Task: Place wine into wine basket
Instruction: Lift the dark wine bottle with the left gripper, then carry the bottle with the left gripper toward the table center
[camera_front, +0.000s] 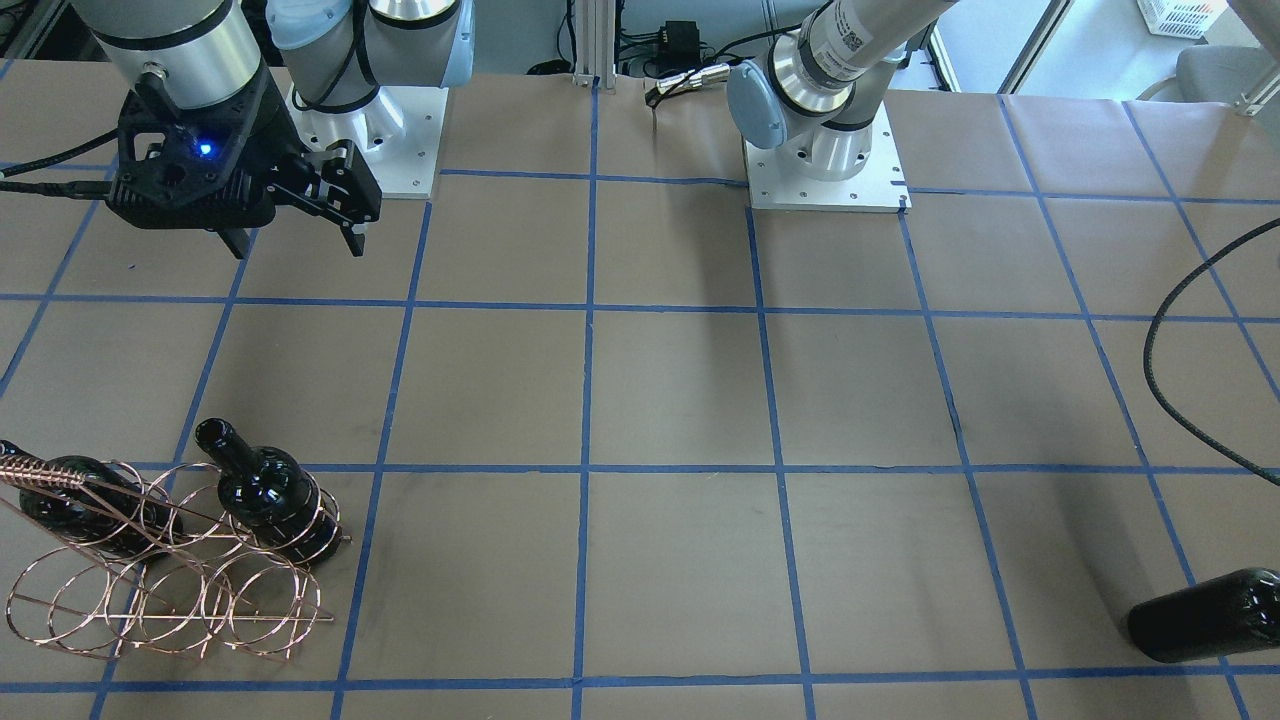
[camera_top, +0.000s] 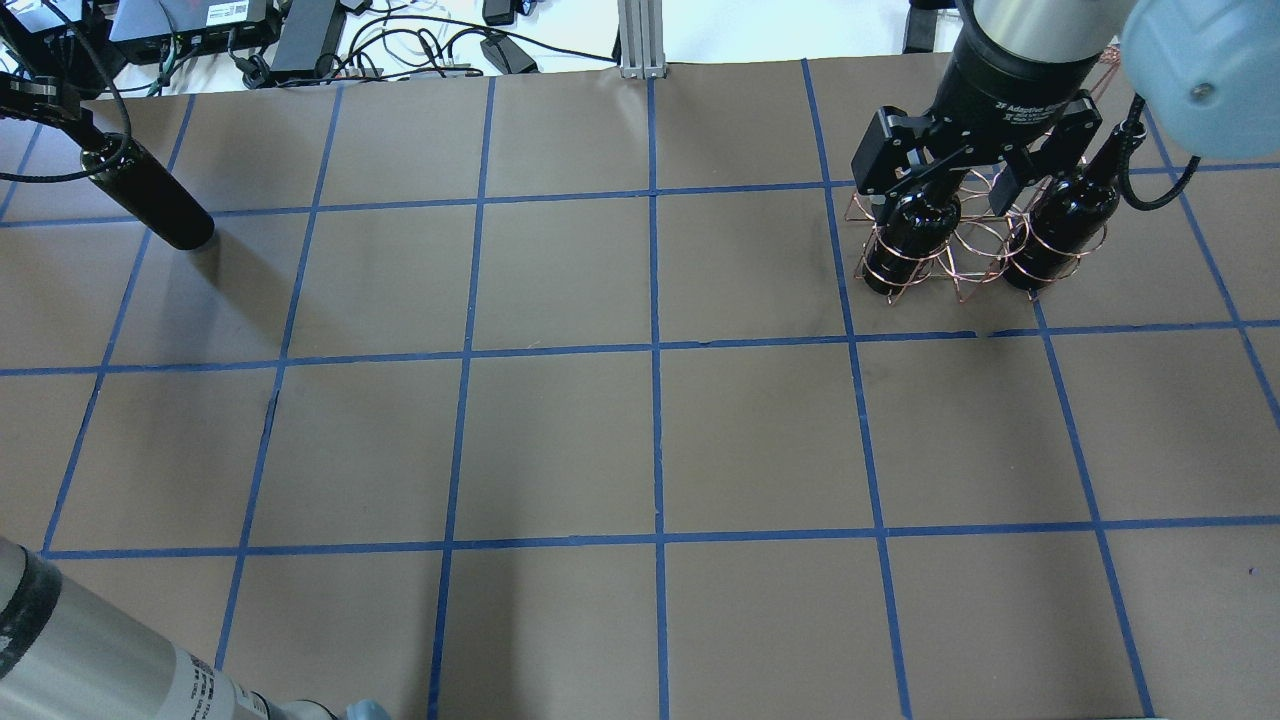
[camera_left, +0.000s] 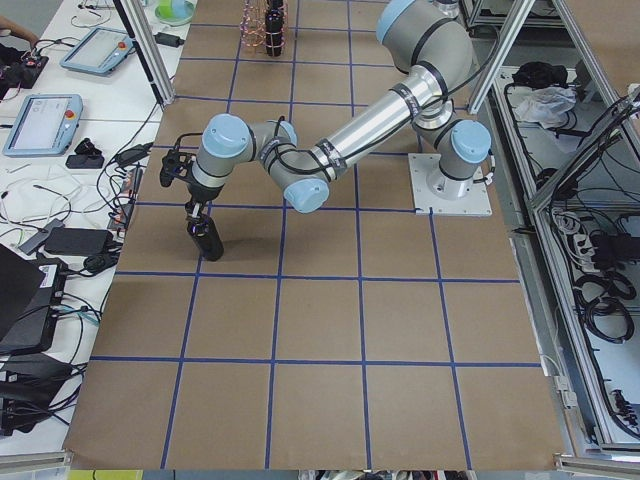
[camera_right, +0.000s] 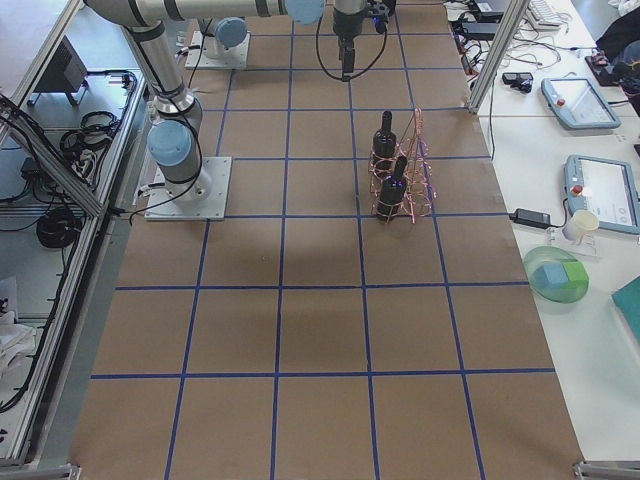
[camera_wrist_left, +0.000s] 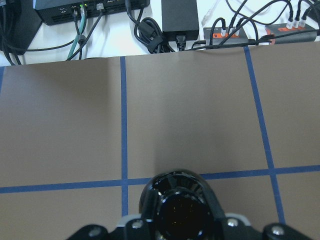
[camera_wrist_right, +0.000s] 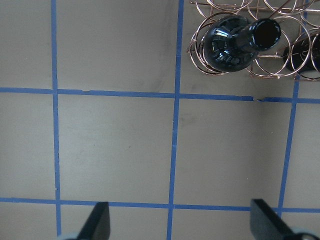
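Closest to the lens in the left wrist view, the wine (camera_wrist_left: 180, 212) shows end-on as a glossy, near-black round, low in the frame over the brown table (camera_wrist_left: 190, 115).

Front view: 3 dark bottles in all and 1 basket (camera_front: 170, 615). 2 bottles (camera_front: 265, 495) stand necks-up in the copper wire basket. The wine, with no label, stands alone at the opposite side, well apart and cut off by the frame's edge. The right gripper (camera_front: 297, 240) hangs above the table with its fingers spread wide and nothing between them.

Overhead view: the left gripper (camera_top: 80, 125) is clamped on the wine's narrow neck. The cylindrical body hangs below the fingers, its base seemingly on the table.

Right wrist view: the 2 fingers (camera_wrist_right: 97, 222) are wide apart over bare table. The basket is near but not between them.
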